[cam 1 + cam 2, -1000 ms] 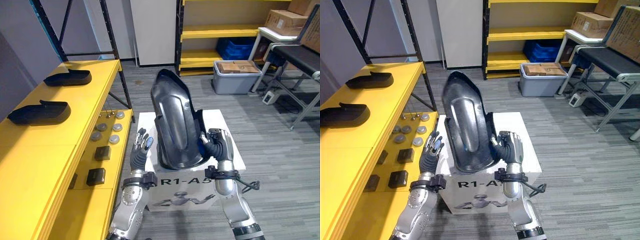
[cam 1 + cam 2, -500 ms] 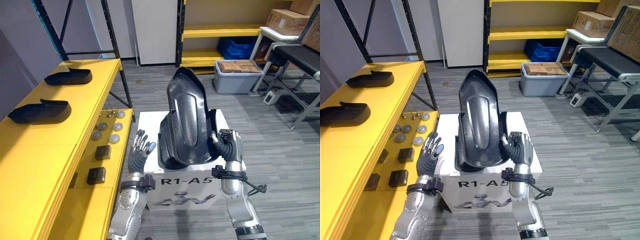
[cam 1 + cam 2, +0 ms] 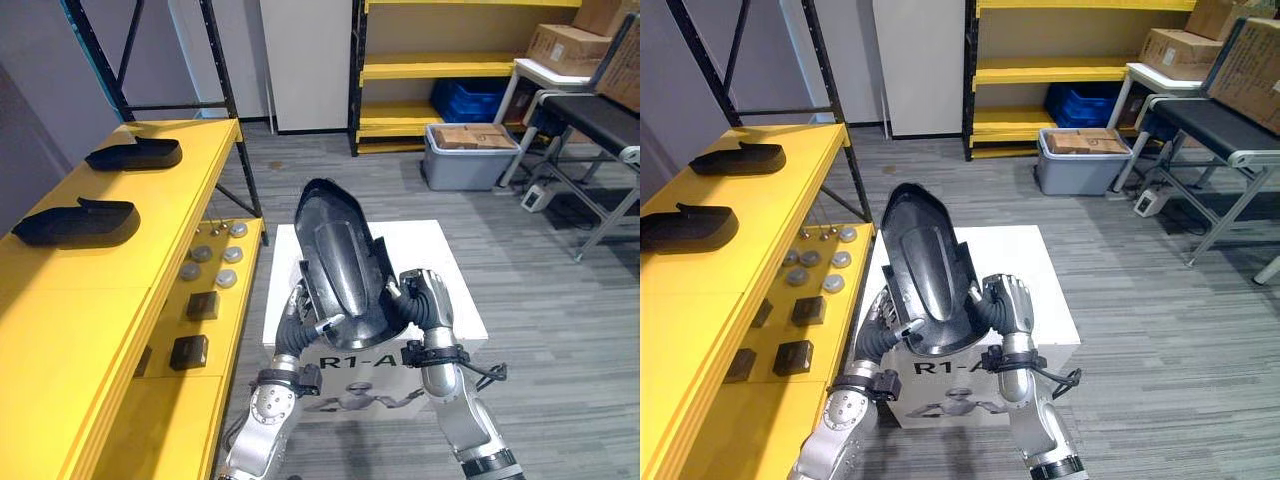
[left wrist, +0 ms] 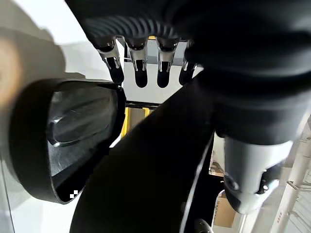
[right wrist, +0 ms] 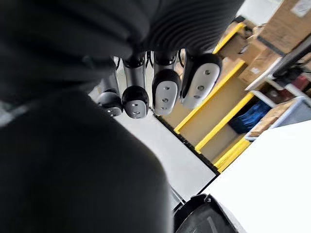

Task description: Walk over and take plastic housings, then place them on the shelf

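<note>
Left eye view: left hand (image 3: pixel 295 328), right hand (image 3: pixel 425 303) clamped on housing (image 3: pixel 340 265) over white box (image 3: pixel 440 250); yellow shelf (image 3: pixel 110 300), grey floor (image 3: pixel 545 290).

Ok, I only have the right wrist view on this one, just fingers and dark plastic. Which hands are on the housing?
Observer: Both. In the head views the right hand is curled round the right edge of the black housing, and the left hand is against its lower left side.
Operator: What is under it?
Observer: A white box. The housing stands tilted over it; I cannot tell whether it rests on the box.
Operator: Anything on the shelf yet?
Observer: Two more housings lie on the yellow shelf at the robot's left.
</note>
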You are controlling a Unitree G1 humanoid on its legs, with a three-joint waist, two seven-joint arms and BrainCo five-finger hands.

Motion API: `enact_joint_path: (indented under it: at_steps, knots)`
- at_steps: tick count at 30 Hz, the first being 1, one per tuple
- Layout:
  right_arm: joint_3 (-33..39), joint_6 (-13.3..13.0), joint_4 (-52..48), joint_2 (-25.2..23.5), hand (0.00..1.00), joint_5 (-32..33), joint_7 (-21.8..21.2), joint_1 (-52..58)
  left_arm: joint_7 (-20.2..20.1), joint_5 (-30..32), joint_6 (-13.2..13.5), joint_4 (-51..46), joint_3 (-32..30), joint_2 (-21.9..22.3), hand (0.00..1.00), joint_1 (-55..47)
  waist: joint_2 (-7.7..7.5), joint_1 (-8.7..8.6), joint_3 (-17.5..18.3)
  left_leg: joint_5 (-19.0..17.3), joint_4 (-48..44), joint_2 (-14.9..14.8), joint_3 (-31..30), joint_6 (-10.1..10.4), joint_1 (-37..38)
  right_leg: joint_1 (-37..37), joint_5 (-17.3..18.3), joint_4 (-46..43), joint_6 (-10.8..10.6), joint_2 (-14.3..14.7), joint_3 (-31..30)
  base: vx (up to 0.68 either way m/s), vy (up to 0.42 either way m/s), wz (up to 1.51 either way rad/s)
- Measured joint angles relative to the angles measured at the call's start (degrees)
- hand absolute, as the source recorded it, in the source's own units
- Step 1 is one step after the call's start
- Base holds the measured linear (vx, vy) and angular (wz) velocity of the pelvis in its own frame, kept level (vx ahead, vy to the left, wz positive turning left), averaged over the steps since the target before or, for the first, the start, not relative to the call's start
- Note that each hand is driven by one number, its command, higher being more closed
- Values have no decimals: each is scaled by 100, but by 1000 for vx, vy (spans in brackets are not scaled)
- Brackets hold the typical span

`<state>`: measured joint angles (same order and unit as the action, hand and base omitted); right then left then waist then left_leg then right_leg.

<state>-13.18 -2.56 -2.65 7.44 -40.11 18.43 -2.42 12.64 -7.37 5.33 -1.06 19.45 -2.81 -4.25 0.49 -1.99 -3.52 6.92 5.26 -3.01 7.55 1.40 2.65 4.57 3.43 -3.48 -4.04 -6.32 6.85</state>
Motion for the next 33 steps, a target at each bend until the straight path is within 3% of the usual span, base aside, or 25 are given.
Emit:
enact_joint_path:
  at_steps: [2,3,9,10,22,25,29,31,33]
  knots:
    - [-131,-23,9,77,100,-1,-9,1,48,0,0,1,0,-17,0,5,-10,1,7,5,0,-4,2,-2,0,-1,-3,0,4,4,-2,0,0,0]
    - [-192,-75,10,120,100,-11,-17,4,76,0,-1,1,-2,-26,100,5,-16,3,9,10,0,-6,3,-4,-1,-3,-7,2,11,6,-3,0,0,0]
    - [-323,-104,192,201,100,-123,-21,8,73,-22,-10,20,4,-135,100,5,-46,8,28,21,0,-10,7,-9,-5,-7,-19,8,23,12,-7,0,0,0]
    - [-389,-110,192,223,0,-122,-22,9,74,-84,-10,43,1,-148,100,5,-58,2,38,21,0,-10,12,-10,-5,-9,-21,9,25,12,-11,0,0,0]
    - [-709,-433,171,392,0,-81,-24,30,95,-320,-13,220,-173,-339,100,5,-104,5,68,21,-2,-12,14,-10,-1,-5,-27,12,30,15,-13,0,0,0]
    - [-547,-506,-61,405,0,221,-209,119,71,-278,-13,158,-233,-315,100,5,-105,22,69,21,-3,-12,12,-10,8,8,-29,17,32,15,-10,0,0,0]
    - [84,-773,-825,390,0,1294,-445,362,59,-17,-11,-196,-474,-118,100,-5,-108,21,67,20,-2,-12,17,-8,32,29,-29,19,32,15,-14,0,0,0]
    - [888,-898,-1074,389,0,2504,-640,416,51,40,0,-396,-799,-1,100,-55,-108,11,67,13,-1,-19,32,-2,61,49,-29,18,32,20,-24,0,0,-2]
    - [1539,-927,-1089,401,0,3257,-810,475,63,85,8,-523,-1116,3,100,-143,-108,-2,66,-3,0,-35,52,17,62,41,-29,29,32,34,-56,0,0,-6]
